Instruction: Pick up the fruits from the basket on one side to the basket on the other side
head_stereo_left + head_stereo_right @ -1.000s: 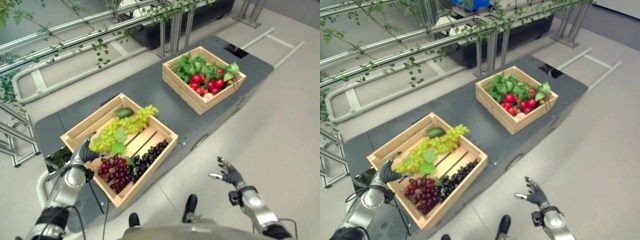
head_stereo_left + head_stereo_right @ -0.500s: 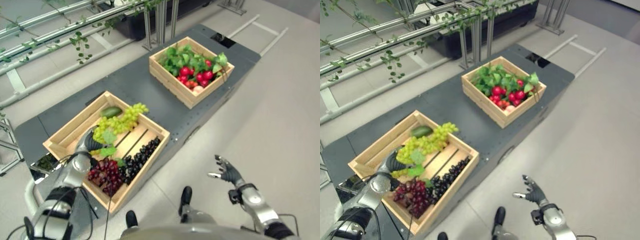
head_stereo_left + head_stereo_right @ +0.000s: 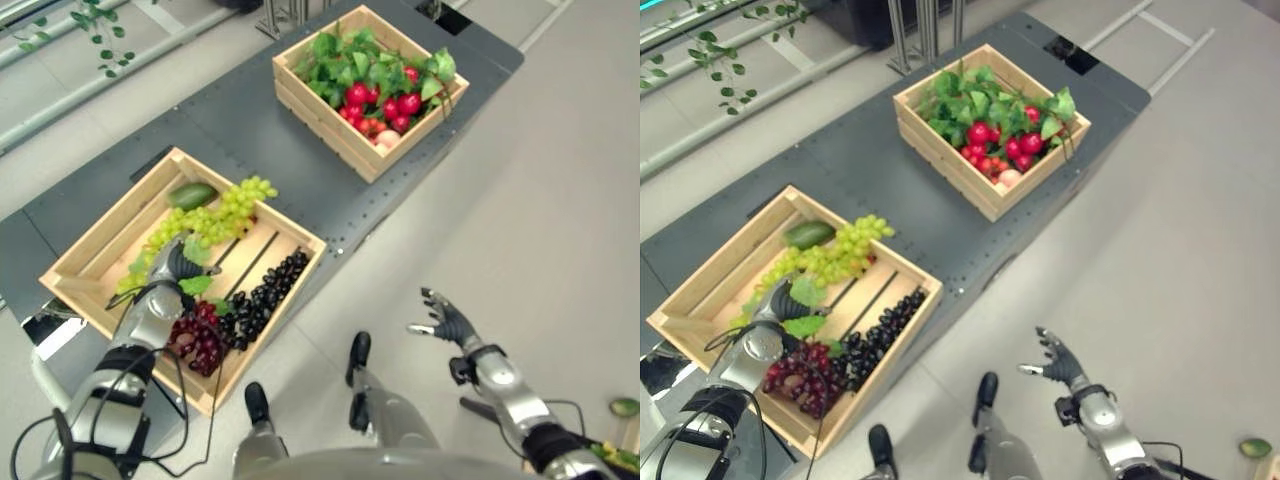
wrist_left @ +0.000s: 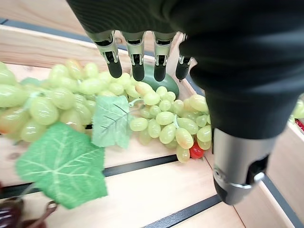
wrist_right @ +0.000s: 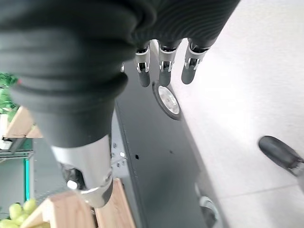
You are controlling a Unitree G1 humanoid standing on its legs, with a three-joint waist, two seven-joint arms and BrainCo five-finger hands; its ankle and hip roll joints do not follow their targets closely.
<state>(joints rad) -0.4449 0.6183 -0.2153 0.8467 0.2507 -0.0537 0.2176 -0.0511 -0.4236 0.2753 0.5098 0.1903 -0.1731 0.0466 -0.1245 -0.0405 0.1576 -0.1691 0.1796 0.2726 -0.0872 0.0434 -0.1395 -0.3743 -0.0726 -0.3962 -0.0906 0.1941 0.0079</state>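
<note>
A near wooden crate on the left holds a bunch of green grapes, red grapes, black grapes and a green oval fruit. My left hand is inside this crate at the leafy end of the green bunch. Its fingers are straight just above the green grapes, and it holds nothing. The far crate on the right is full of red fruit and leaves. My right hand hovers open over the floor, empty.
Both crates stand on a long dark grey platform whose near edge runs diagonally beside my right hand. Metal rails with trailing vines lie beyond it at the upper left. A small green thing shows at the lower right.
The camera has shifted, sliding the whole scene up and left. My left hand has reached a little farther into the near crate over the green grapes. The right hand has stayed put.
</note>
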